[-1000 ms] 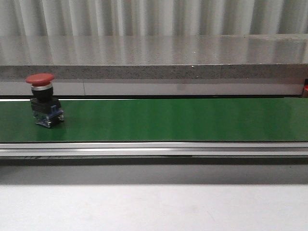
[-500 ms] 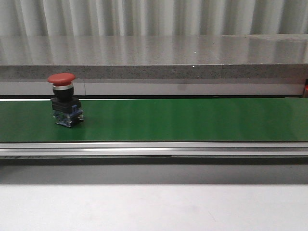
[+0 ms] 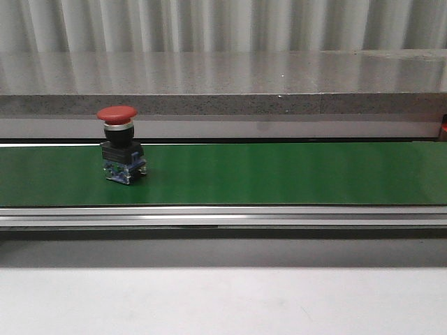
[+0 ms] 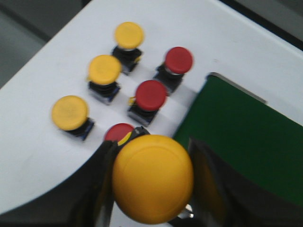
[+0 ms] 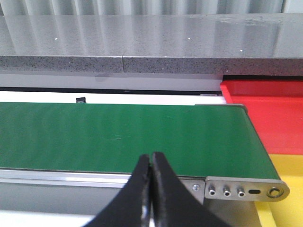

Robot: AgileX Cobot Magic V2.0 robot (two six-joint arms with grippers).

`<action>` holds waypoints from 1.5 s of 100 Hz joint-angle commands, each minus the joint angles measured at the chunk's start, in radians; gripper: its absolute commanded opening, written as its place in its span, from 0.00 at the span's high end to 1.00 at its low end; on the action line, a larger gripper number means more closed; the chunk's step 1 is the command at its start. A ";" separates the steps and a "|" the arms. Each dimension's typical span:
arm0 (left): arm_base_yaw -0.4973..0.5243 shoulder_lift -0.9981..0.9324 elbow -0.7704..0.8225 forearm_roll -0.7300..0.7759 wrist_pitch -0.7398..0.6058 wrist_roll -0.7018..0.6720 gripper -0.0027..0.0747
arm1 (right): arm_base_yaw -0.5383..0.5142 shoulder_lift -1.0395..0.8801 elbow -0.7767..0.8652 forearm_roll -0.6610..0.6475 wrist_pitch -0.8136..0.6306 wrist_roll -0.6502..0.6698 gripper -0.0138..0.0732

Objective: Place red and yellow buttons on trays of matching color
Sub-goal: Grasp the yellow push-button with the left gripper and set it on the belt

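Right now my left gripper [image 4: 152,189] is clamped on a yellow button [image 4: 152,185], dark fingers [image 4: 102,189] pressing either side of its big dome. Beyond it on the white table [image 4: 38,156] sit the spare buttons: three yellow ones [image 4: 70,112] [image 4: 104,70] [image 4: 129,35] toward 10 to 11 o'clock from the held one, two red ones [image 4: 150,94] [image 4: 178,60] around 12, plus a third red cap [image 4: 118,132] half hidden just behind the held dome. Green conveyor belt [image 4: 246,137] starts at 2 o'clock. Front view: one red button [image 3: 118,143] stands upright on the belt [image 3: 279,174], left of centre, about 9 o'clock in frame, no gripper near it. My right gripper [image 5: 151,189] hangs over the near edge of the belt's right end, jaws pressed together, nothing between them. Red tray [image 5: 270,113] at its 2 o'clock past the belt end, yellow tray [image 5: 284,208] just below that at 4 o'clock, edges touching
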 commanded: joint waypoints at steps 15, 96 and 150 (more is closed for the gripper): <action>-0.188 0.069 -0.116 -0.012 -0.036 0.013 0.99 | -0.001 -0.014 0.002 -0.013 -0.082 -0.008 0.92; -0.244 0.343 -0.219 -0.012 0.033 0.039 0.23 | -0.001 -0.014 0.002 -0.013 -0.082 -0.008 0.92; -0.359 0.003 -0.145 -0.010 -0.122 0.143 0.20 | -0.001 -0.014 0.002 -0.013 -0.083 -0.008 0.92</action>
